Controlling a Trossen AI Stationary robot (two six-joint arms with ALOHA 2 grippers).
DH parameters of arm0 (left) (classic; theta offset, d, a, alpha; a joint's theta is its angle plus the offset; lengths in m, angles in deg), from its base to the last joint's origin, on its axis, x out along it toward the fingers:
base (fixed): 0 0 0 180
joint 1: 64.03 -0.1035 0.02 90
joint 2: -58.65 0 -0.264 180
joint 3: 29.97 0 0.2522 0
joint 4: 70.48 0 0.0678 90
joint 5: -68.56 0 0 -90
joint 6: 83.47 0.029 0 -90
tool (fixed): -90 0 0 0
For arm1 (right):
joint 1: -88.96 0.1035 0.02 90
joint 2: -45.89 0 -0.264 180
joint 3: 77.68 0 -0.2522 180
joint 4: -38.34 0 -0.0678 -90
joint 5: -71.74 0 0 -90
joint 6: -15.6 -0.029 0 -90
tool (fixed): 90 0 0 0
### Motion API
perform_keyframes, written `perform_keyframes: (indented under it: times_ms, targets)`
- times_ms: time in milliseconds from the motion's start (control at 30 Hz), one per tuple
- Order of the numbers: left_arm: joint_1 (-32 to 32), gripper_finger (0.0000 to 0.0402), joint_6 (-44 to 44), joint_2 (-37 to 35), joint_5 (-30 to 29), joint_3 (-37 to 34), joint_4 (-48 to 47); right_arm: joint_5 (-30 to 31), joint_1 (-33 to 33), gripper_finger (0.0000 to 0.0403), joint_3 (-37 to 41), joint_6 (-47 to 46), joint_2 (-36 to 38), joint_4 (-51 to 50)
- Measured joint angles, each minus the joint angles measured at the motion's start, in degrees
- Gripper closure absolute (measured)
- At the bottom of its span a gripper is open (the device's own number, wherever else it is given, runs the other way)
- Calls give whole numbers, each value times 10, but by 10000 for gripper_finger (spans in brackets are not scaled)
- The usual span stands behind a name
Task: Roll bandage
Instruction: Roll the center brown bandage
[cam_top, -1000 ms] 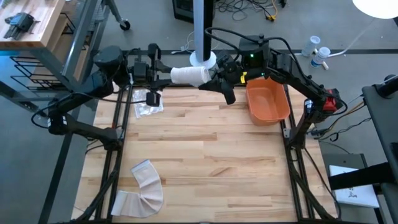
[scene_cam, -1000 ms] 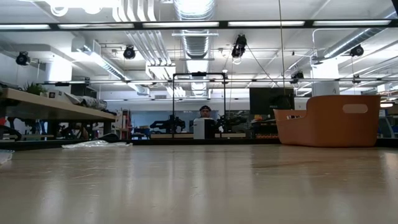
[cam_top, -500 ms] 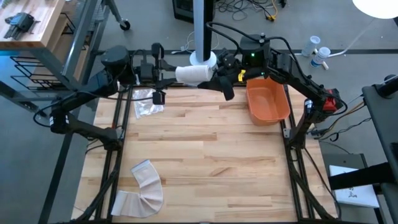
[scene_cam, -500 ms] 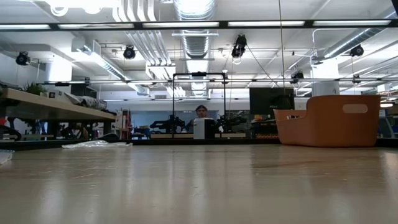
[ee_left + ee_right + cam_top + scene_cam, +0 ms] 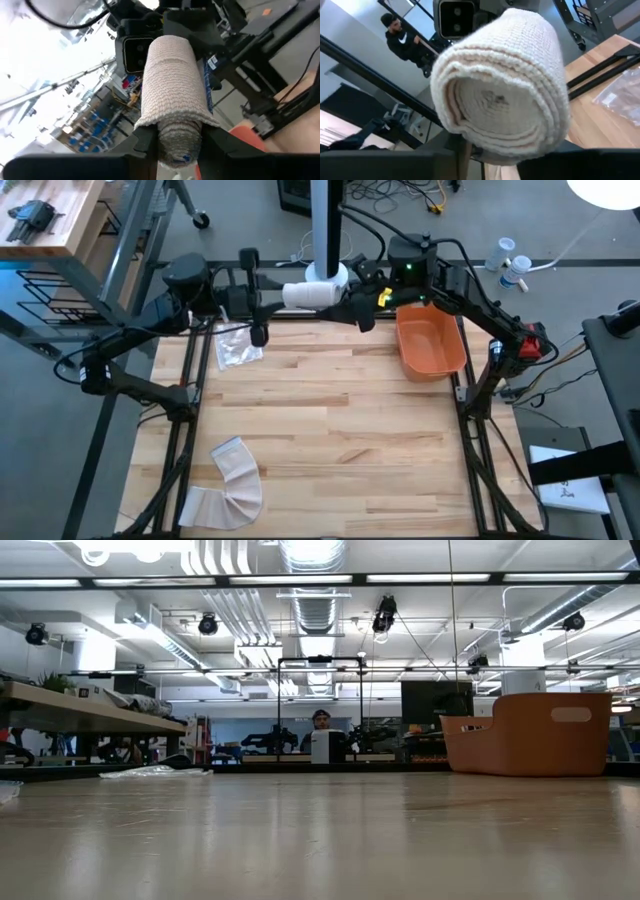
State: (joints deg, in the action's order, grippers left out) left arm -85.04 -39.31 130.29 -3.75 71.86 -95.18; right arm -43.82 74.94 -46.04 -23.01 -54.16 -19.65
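My counter (image 5: pixel 330 410) is light wood planks inside a dark frame. Sitting on it: an orange bin (image 5: pixel 431 343) at the upper right, a crinkly clear plastic wrapper (image 5: pixel 236 348) upper left, and a loose beige bandage strip (image 5: pixel 230 483) curled at the lower left.

No readable text, labels, brands or numbers anywhere except a white Nike swoosh on a person's black top; blue tag behind bandage roll (image 5: pixel 172 95) too blurred.
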Motion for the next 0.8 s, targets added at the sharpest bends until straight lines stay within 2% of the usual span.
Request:
perform_keyframes:
  times_ms: [200,367,433,567,633,700,800]
  targets:
    - [7,316,98,0,0,0,0,-6,0,225,0,-77,0,15]
    - [11,315,167,2,0,0,2,-8,1,201,-2,-142,1,20]
    - [11,315,159,2,-3,0,6,-11,1,194,-2,-148,2,28]
    - [11,315,65,3,-6,-1,27,-16,1,186,-3,-128,10,35]
    - [11,316,50,2,-7,-1,32,-17,1,182,-3,-124,12,48]
    - [11,318,73,1,-7,-1,32,-16,1,178,-3,-148,13,63]
    - [15,320,155,1,-8,-4,33,-15,-2,172,-3,-222,13,67]
